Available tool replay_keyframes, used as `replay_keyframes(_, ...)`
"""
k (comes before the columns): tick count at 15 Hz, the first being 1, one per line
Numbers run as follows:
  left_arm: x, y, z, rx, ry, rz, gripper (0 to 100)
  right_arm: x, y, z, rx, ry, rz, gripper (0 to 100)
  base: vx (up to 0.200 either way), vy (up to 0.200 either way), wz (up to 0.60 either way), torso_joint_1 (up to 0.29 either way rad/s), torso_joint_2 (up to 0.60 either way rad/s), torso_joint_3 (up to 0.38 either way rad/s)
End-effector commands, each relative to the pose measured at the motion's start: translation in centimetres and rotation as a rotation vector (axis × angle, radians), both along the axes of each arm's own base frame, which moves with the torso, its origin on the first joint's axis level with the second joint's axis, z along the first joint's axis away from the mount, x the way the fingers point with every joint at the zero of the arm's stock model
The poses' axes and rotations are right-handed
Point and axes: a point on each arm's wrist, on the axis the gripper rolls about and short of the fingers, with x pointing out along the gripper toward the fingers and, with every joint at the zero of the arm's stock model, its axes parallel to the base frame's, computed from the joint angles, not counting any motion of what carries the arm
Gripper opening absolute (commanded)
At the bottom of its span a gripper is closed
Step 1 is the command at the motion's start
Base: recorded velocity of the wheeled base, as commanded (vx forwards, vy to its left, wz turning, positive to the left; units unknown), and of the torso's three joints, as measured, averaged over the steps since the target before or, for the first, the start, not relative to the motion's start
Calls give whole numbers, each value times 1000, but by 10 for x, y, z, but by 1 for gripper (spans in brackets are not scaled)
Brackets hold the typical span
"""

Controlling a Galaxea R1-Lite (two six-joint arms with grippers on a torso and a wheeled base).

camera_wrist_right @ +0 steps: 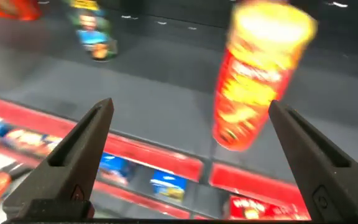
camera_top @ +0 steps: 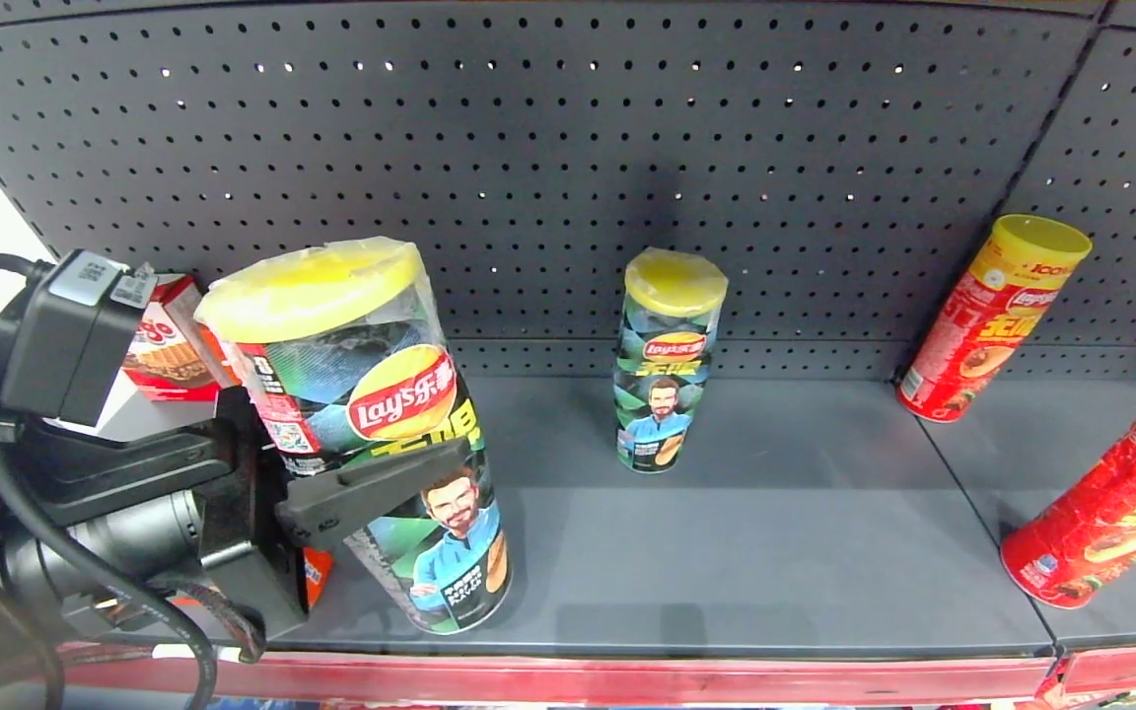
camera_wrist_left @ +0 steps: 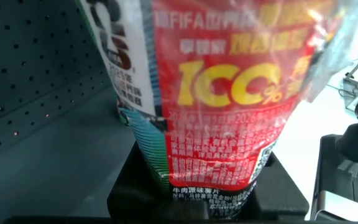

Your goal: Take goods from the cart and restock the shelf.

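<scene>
At the dark grey metal shelf's (camera_top: 775,532) front, left gripper (camera_top: 381,485) clamps a green, yellow-lidded chip can (camera_top: 371,394) — right gripper (camera_wrist_right: 191,107) gapes empty.

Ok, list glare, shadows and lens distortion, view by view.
Head view: the pegboard's hole rows curve, lens distortion; a soft shadow rises behind the middle can. Left wrist view: glare on the wrap of the held can. Right wrist view: the lid of the red can is washed out.

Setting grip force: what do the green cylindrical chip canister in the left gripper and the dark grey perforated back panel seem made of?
Green cylindrical chip canister: probably cardboard tube under glossy clear film, wrinkled near its yellow lid. Dark grey perforated back panel: likely matt painted sheet metal, given regular punched holes.
</scene>
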Motion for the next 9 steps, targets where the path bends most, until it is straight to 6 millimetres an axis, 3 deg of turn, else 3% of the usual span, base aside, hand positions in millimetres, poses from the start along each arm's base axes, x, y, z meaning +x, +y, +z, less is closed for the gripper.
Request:
replay_keyframes(1, -2, 1, 2, -4, -8, 1, 0, 34, 12, 27, -18, 62, 105, 100, 0, 0, 0, 0, 0, 0)
replay_keyframes(5, -3, 1, 1, -5, -5, 2, 0, 75, 41, 49, -61, 110, 283, 100, 0, 0, 0, 0, 0, 0)
replay_keyframes(9, -2, 2, 2, -6, -5, 7, 0, 121, 70, 72, -77, 105, 315, 100, 0, 0, 0, 0, 0, 0)
